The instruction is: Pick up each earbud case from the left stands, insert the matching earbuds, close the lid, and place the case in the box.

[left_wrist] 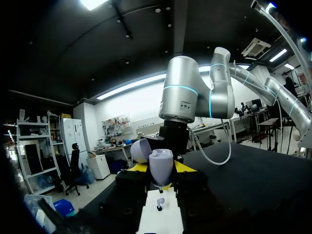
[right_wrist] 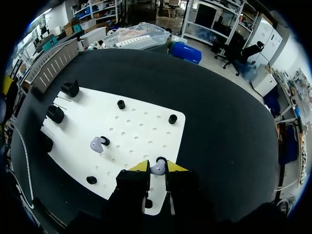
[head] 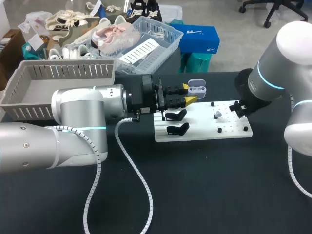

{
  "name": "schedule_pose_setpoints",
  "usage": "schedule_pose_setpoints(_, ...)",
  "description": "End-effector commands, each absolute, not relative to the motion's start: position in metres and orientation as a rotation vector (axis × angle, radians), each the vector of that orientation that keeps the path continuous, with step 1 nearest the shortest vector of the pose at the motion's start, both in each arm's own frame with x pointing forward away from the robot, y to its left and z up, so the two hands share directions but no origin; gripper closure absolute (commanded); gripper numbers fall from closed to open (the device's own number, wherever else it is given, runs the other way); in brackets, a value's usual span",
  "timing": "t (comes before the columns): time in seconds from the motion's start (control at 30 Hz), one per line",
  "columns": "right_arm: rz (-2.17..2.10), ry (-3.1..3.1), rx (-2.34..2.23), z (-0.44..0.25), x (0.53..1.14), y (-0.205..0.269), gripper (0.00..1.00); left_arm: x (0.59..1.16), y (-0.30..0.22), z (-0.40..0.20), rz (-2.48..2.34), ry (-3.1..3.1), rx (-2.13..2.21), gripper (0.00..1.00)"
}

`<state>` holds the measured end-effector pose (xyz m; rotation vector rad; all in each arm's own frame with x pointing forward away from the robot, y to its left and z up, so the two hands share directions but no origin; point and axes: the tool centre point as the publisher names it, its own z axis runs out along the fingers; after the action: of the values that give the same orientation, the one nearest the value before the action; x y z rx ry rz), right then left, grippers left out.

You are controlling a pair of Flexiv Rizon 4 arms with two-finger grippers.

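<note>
My left gripper is shut on a lavender earbud case, holding it above the back edge of the white board with the lid open. In the left wrist view the case stands upright between the yellow tips of that gripper, its lid tipped back. My right gripper is down on the board's right end, with its fingers closed against a small lavender earbud. A second earbud lies beside a black peg mid-board, also seen from the head view as earbud.
Three black stands sit on the board's left part. Small black pegs dot the board. A grey slatted basket stands at the back left. My left arm's white cable loops over the dark table.
</note>
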<state>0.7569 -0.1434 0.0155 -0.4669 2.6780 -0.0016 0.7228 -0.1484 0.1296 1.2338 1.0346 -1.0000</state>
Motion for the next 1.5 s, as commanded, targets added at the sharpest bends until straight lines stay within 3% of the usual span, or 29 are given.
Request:
schedule_pose_setpoints(0.03, -0.001, 2.683, -0.468, 0.014, 0.760, -0.143, 0.94, 0.722, -0.148, 0.129, -0.997, 1.034, 1.231, 1.00)
schedule_pose_setpoints(0.1, -0.002, 2.685, -0.467, 0.014, 0.760, -0.143, 1.00, 0.722, -0.148, 0.129, -0.997, 1.034, 1.231, 1.00)
schedule_pose_setpoints(0.87, 0.003, 2.666, -0.457, 0.106, 0.701, -0.123, 1.00, 0.722, -0.148, 0.129, -0.997, 1.034, 1.231, 1.00)
schedule_pose_setpoints(1.5, 0.003, 2.666, -0.457, 0.106, 0.701, -0.123, 1.00, 0.722, -0.148, 0.129, -0.997, 1.034, 1.231, 1.00)
